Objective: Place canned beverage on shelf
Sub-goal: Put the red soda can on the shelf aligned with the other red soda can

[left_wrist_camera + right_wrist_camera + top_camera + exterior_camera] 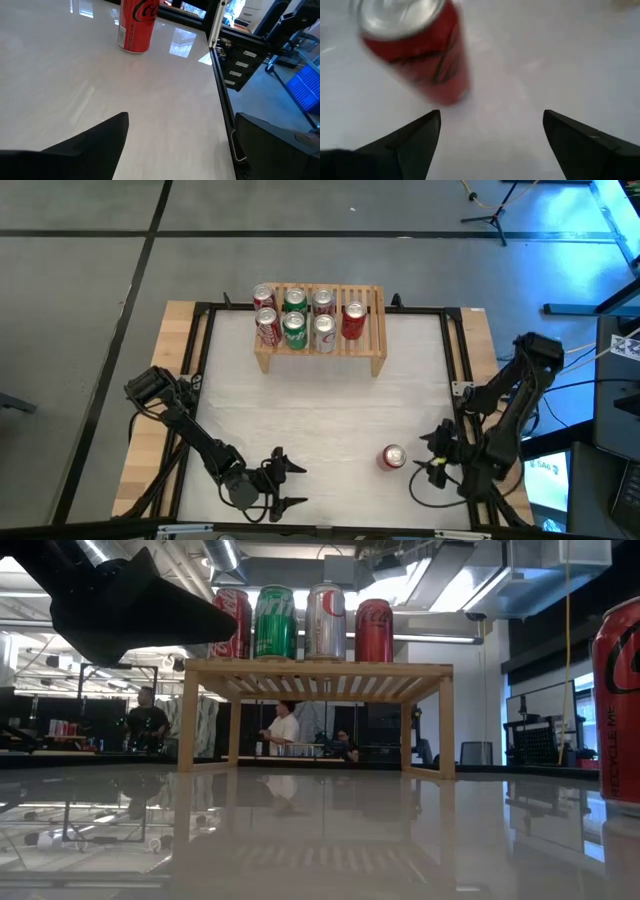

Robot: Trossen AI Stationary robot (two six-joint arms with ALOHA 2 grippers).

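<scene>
In the lower right of the overhead frame the right arm folds down low over the table [320, 395], its right gripper [436, 452] pointing left at a red can [392, 457] standing upright just beside it. The fingers [415, 135] are spread wide and released, holding nothing, with the can [417, 50] just ahead of them, not touched. At lower left the left arm lies stretched along the table edge, its left gripper [287, 485] also open and empty. The shelf [372, 345] stands at upper centre, carrying seven cans [294, 330] in two rows.
</scene>
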